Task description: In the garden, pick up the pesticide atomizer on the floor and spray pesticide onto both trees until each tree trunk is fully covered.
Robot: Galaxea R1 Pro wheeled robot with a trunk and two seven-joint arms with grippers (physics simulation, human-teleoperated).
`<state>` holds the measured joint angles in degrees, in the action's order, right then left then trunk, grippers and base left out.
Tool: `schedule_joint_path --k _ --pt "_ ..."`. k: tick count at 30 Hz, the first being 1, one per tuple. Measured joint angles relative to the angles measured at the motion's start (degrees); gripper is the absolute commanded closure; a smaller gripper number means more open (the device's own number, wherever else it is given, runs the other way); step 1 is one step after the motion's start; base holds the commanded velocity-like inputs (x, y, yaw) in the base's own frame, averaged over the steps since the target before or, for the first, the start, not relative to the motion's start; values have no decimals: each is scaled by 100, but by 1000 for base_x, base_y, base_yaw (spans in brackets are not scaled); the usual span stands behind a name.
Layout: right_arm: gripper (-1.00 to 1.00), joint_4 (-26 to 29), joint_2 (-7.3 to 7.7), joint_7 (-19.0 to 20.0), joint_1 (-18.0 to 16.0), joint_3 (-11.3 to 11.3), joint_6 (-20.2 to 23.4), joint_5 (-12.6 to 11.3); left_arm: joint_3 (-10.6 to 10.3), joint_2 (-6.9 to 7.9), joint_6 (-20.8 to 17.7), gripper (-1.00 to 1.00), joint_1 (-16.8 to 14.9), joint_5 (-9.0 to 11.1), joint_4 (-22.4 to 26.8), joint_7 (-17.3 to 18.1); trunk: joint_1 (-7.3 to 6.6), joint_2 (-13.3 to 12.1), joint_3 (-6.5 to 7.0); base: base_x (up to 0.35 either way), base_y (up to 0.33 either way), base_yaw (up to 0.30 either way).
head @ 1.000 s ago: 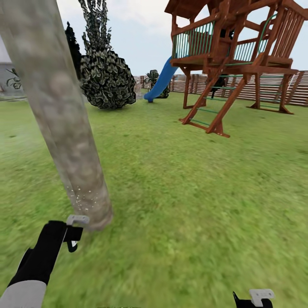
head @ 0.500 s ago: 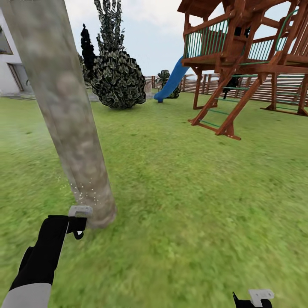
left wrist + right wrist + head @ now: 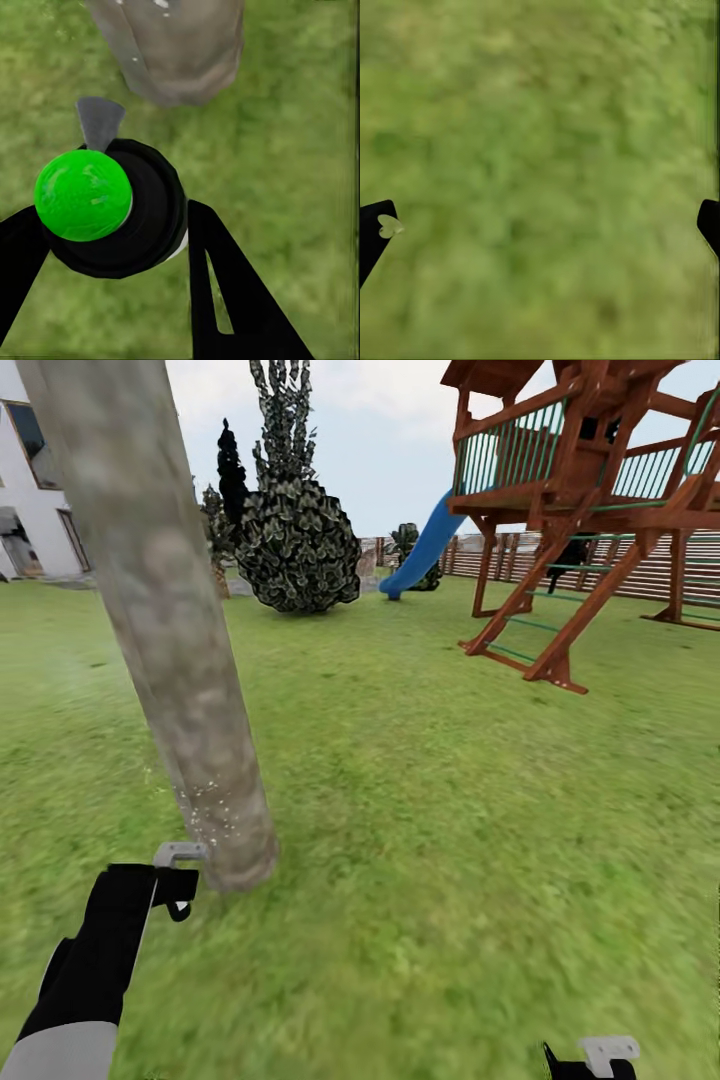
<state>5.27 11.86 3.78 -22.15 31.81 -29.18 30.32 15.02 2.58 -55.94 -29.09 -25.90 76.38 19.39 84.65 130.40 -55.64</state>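
The pesticide atomizer [image 3: 112, 210] shows in the left wrist view as a round black body with a bright green cap on top and a grey nozzle tab pointing toward the tree trunk [image 3: 160, 620]. The left claw [image 3: 105, 247] is clamped around it, one black finger [image 3: 225, 292] against each side. In the head view the left claw [image 3: 178, 880] sits at the lower left of the frame, just beside the foot of the trunk, with its own pale grey bracket [image 3: 180, 852] turned to the bark.

The trunk is a thick, smooth column of mottled grey-beige bark, leaning from the upper left of the frame down to the lawn [image 3: 450, 840]. A patch of pesticide [image 3: 215, 815], fine white specks, dusts its lowest part.

The right claw [image 3: 590, 1060] is at the lower right edge of the head view; in the right wrist view its fingers [image 3: 373, 232] stand wide apart over bare grass.

Against half a second ago the whole head view has swung: the trunk, the dark bush [image 3: 295, 545], the blue slide [image 3: 420, 550] and the wooden play tower [image 3: 590, 490] all sit further right, and more of the white house [image 3: 30, 490] shows at the left edge
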Motion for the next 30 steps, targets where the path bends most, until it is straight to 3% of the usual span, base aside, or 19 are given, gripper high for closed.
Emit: schedule_joint_path --k 10,16,21,30 --pt "-100 0 0 0 0 0 0 0 51 5 -5 100 0 -4 0 -5 0 0 0 72 -262 257" --pt "-100 0 0 0 0 0 0 0 46 5 -6 100 0 -1 0 -14 0 0 0 229 -189 26" --pt "-100 2 0 0 0 0 0 0 52 12 3 100 2 -2 -17 -25 0 0 0 32 -23 6" --pt "-100 0 0 0 0 0 0 0 58 14 3 100 0 -2 -18 -19 0 0 0 36 -76 244"
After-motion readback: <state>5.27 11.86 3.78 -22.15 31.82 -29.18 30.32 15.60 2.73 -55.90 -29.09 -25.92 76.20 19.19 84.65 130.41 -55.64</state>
